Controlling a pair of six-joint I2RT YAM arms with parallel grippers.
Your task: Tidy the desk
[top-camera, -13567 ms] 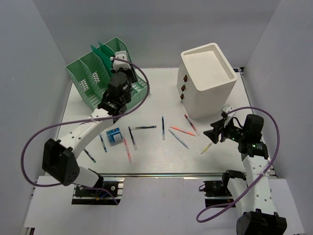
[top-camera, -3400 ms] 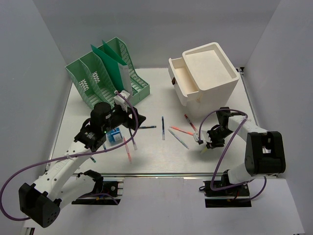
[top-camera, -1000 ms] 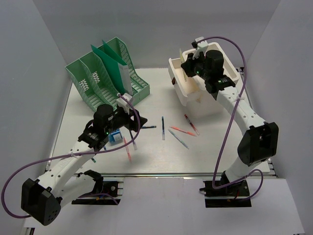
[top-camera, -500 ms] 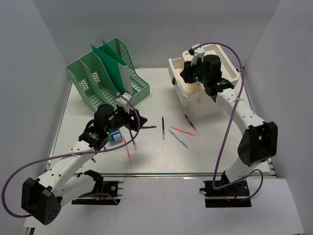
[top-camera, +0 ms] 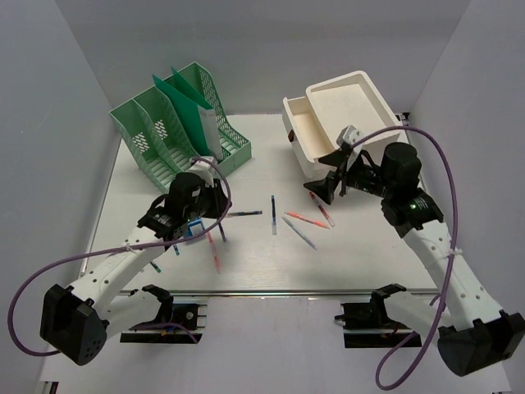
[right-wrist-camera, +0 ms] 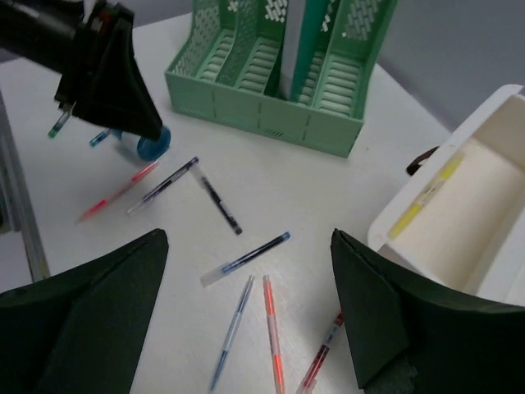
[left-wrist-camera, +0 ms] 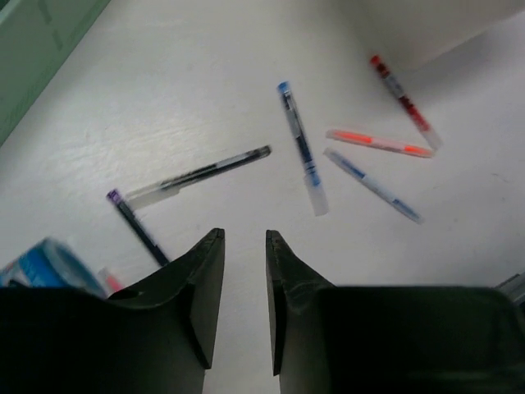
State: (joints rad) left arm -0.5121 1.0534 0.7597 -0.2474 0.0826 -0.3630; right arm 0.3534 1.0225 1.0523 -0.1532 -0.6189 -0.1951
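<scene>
Several pens lie on the white desk (top-camera: 271,267): a blue-capped pen (top-camera: 273,214), a clear black pen (top-camera: 244,213), a red pen (top-camera: 321,209), an orange one (top-camera: 306,219) and a dark pen (top-camera: 221,232). My left gripper (left-wrist-camera: 244,235) hovers low over the desk near the dark pen (left-wrist-camera: 139,230). Its jaws stand a narrow gap apart with only bare table between them. My right gripper (right-wrist-camera: 246,242) hangs wide open and empty above the orange pen (right-wrist-camera: 272,332) and a blue pen (right-wrist-camera: 246,256). A yellow highlighter (right-wrist-camera: 426,197) lies in the open drawer (top-camera: 310,135).
The white drawer box (top-camera: 353,103) stands at the back right. A green file organiser (top-camera: 176,123) stands at the back left. A blue tape roll (top-camera: 194,228), a pink pen (top-camera: 213,250) and more pens (top-camera: 172,242) lie under the left arm.
My right gripper has left the drawer, swung up and over toward the red and orange pens and opened wide. My left gripper's jaws have narrowed and it has sunk a good way.
</scene>
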